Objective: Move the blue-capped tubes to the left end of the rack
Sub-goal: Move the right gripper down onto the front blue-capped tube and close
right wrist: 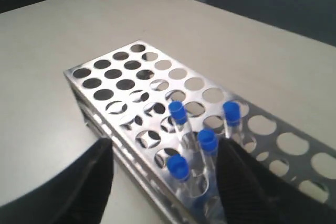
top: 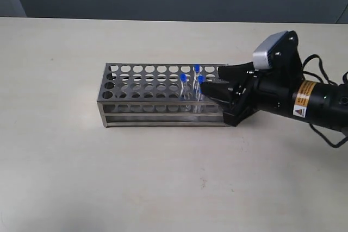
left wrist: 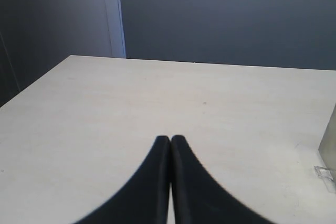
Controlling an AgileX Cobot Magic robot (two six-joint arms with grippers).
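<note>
The shiny metal rack [top: 142,75] stands mid-table in the exterior view. Three blue-capped tubes [top: 183,78] show upright in holes near its right end. The right wrist view shows several blue caps [right wrist: 207,140] clustered at the near end of the rack [right wrist: 302,121]. My right gripper [top: 210,83] is open at that end, its black fingers [right wrist: 239,182] on either side of the nearest tubes without closing on any. My left gripper [left wrist: 170,139] is shut and empty over bare table, away from the rack; the exterior view does not show it.
The pale tabletop [top: 81,161] stretches around the rack on all sides. The holes at the rack's left end [top: 114,69] hold nothing. A dark wall lies behind the table. A pale object edge [left wrist: 328,156] shows at the border of the left wrist view.
</note>
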